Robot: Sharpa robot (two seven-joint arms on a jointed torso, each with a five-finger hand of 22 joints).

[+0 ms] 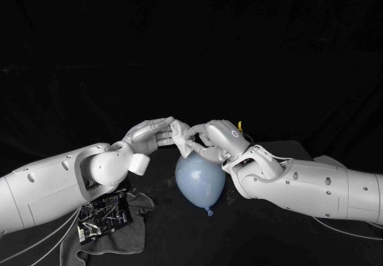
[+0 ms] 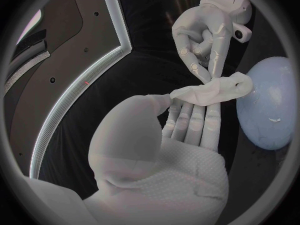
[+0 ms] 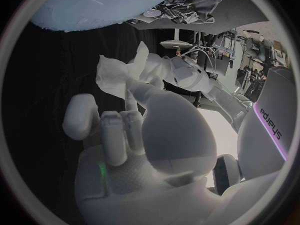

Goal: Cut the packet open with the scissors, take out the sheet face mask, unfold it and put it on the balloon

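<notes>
Packet (image 1: 104, 213) on cloth (image 1: 142, 219), left of balloon (image 1: 200, 180)

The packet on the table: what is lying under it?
The packet lies on a crumpled grey cloth. The left arm hides its upper edge, so that part cannot be checked.

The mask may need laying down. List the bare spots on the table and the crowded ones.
Bare table lies nearest the robot, bordered by the cloth, the balloon and the right arm. Crowded: above the balloon, where the left hand and right hand both hold the mask, and the cloth by the left arm, which bears the packet.
</notes>
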